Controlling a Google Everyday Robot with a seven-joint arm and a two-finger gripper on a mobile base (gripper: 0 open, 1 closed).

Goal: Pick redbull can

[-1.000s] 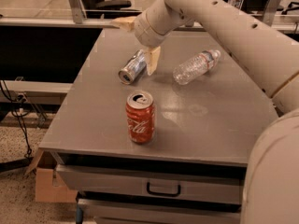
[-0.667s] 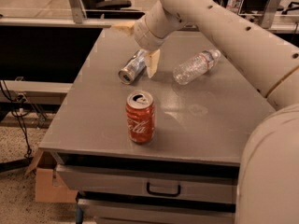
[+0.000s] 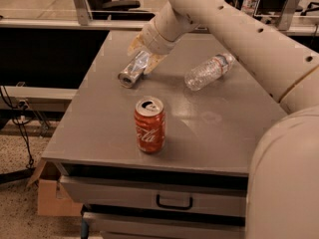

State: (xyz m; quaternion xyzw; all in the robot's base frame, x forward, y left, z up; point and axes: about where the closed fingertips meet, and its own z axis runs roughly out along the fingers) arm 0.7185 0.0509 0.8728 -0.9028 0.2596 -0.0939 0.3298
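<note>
Lying on its side toward the far left of the desk (image 3: 94, 118), the redbull can (image 3: 130, 71) points its open end to the near left and has its body angled back to the far right. The gripper (image 3: 145, 55) is down at that far end of the can, right against it, with the arm (image 3: 224, 24) reaching in from the far right. Whether the jaws are wide or already pinching the can I cannot tell.

As a judgement, the approach is done and the gripper is in place at the can. What is left is a secure grip and then the lift, since the can rests on the desk.

Room is fair. The left edge of the desk is near the can's open end, so a nudge that way could roll or slide it toward the drop. A clear plastic bottle (image 3: 208, 71) lies on its side to the right, well apart from the can, under the line of the arm. An upright Coca-Cola can (image 3: 149, 125) stands nearer the front edge, apart from the gripper. Straight up looks like the most open way out, with nothing above the can but the gripper itself.
</note>
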